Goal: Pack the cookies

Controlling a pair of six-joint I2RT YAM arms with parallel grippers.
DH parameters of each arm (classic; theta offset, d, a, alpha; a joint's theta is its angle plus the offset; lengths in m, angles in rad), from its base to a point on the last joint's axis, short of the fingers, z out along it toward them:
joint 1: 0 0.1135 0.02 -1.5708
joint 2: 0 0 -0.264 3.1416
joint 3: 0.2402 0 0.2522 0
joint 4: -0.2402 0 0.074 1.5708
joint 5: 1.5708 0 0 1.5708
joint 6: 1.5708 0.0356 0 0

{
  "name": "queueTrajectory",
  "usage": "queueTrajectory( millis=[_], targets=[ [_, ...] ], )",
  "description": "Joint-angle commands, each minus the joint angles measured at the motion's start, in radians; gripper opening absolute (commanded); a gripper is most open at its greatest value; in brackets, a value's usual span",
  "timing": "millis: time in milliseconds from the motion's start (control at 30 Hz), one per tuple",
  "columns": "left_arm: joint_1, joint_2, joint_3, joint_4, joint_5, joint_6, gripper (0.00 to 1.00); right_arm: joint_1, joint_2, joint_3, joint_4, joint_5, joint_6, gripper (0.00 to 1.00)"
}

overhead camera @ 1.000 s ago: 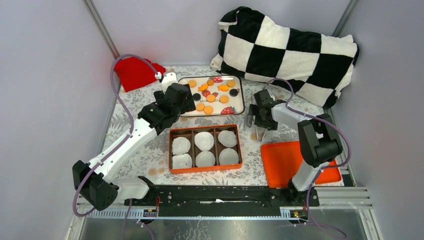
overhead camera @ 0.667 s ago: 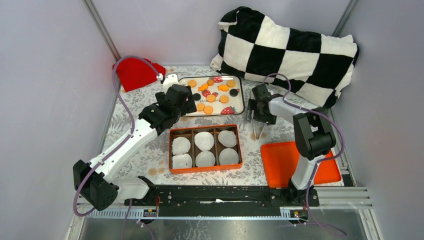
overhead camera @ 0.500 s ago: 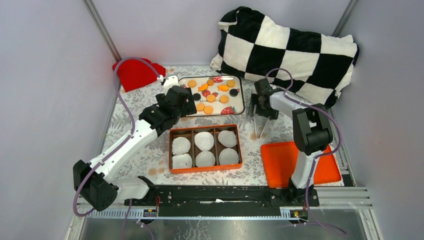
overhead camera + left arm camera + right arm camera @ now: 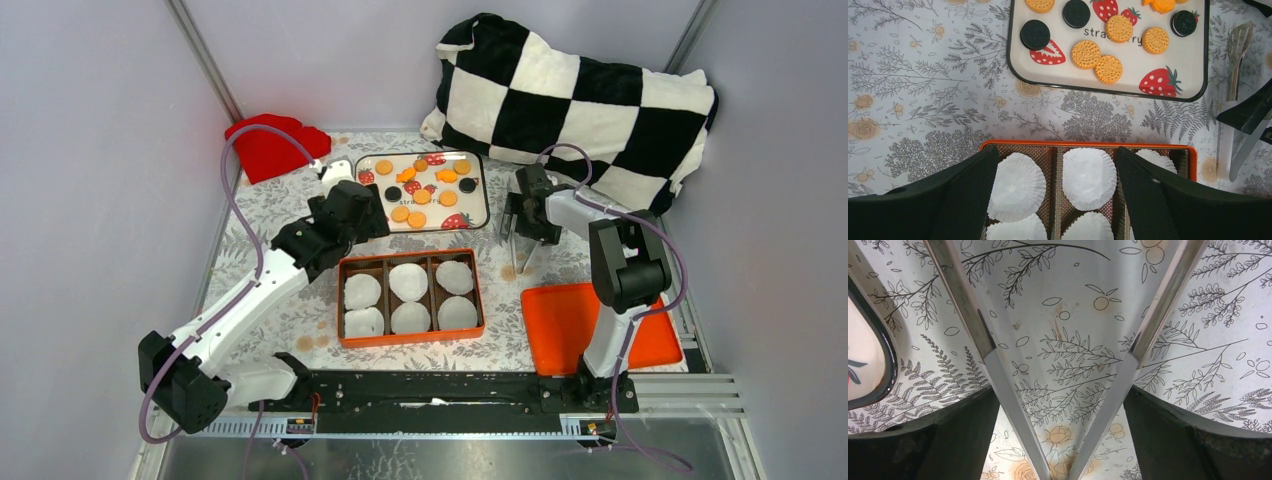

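Observation:
The cookies (image 4: 420, 195) lie on a white strawberry-print tray (image 4: 484, 200) at the back: orange-yellow discs (image 4: 1086, 54), black discs (image 4: 1035, 34) and fish shapes. The tray rim also shows in the left wrist view (image 4: 1108, 91). My left gripper (image 4: 350, 215) is open and empty, above the far edge of the orange box (image 4: 410, 260). Its fingers (image 4: 963, 195) frame the box's white paper cups (image 4: 1089, 177). My right gripper (image 4: 524, 212) is right of the tray, open around metal tongs (image 4: 516, 255). The tongs' arms (image 4: 998, 370) form a V between its pads (image 4: 963, 435).
The orange box (image 4: 1088, 146) holds several white paper cups. An orange lid (image 4: 590, 325) lies at the front right. A red cloth (image 4: 270, 145) sits at the back left. A black-and-white checkered pillow (image 4: 580, 100) is at the back right. Grey walls enclose the table.
My right gripper has moved a little away from me and towards the tray. My left gripper has drawn back slightly from the tray towards the box.

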State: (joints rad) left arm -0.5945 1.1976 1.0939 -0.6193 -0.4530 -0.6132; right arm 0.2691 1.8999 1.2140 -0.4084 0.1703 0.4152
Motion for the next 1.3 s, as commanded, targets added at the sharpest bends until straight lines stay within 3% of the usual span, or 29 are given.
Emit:
queueTrajectory(
  millis=[0, 300, 333, 633, 800, 933, 1100, 1267],
  targets=[
    [-0.001, -0.01, -0.021, 0.045, 0.031, -0.014, 0.91, 0.013, 0.042, -0.077, -0.066, -0.093, 0.026, 0.98],
    [-0.001, -0.021, -0.024, 0.043, 0.034, -0.019, 0.91, 0.013, 0.008, 0.007, -0.134, -0.067, -0.019, 0.51],
    [-0.001, -0.024, -0.023, 0.041, 0.033, -0.019, 0.91, 0.014, -0.004, 0.013, -0.142, -0.064, -0.023, 0.49],
    [-0.001, -0.006, -0.014, 0.055, 0.071, -0.03, 0.91, 0.071, -0.195, 0.135, -0.301, -0.013, -0.067, 0.5],
    [-0.001, -0.005, -0.007, 0.064, 0.1, -0.028, 0.91, 0.124, -0.231, 0.266, -0.451, 0.044, -0.091, 0.57],
    [-0.001, -0.023, 0.004, 0.065, 0.097, -0.016, 0.91, 0.131, -0.267, 0.294, -0.472, 0.043, -0.089, 0.63],
    [-0.001, -0.055, -0.011, 0.063, 0.093, -0.018, 0.91, 0.141, -0.299, 0.288, -0.483, 0.033, -0.087, 0.54],
    [-0.001, -0.082, -0.032, 0.063, 0.068, -0.024, 0.92, 0.219, -0.342, 0.308, -0.46, 0.044, -0.093, 0.5]
  ],
)
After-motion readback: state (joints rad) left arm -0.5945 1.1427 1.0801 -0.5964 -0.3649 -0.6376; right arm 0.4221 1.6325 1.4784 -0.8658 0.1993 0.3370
